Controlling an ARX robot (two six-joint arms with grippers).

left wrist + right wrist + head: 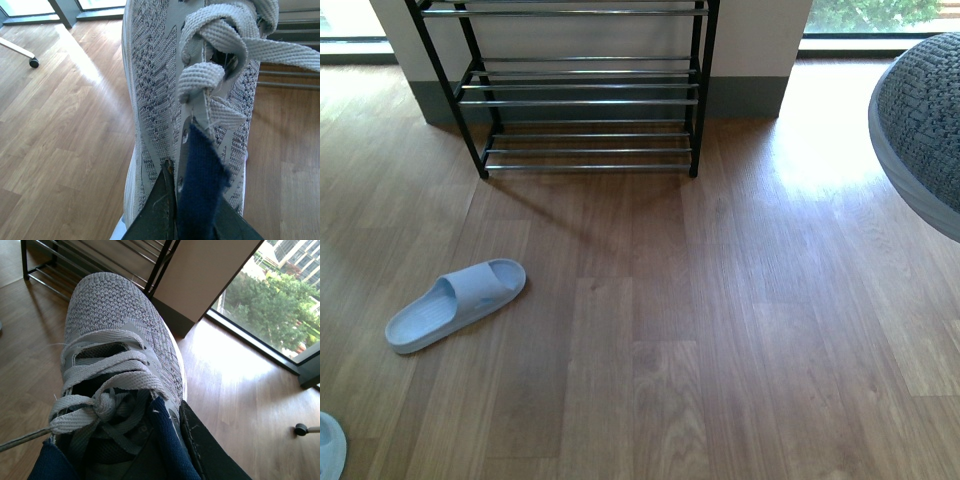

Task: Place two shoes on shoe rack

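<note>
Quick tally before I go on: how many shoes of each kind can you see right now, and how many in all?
grey knit sneakers: 2, one filling the left wrist view, one filling the right wrist view
pale blue slides: 2, one whole on the floor, one only a pale blue edge at the front view's corner, likely its mate
Total: 4 shoes
</note>
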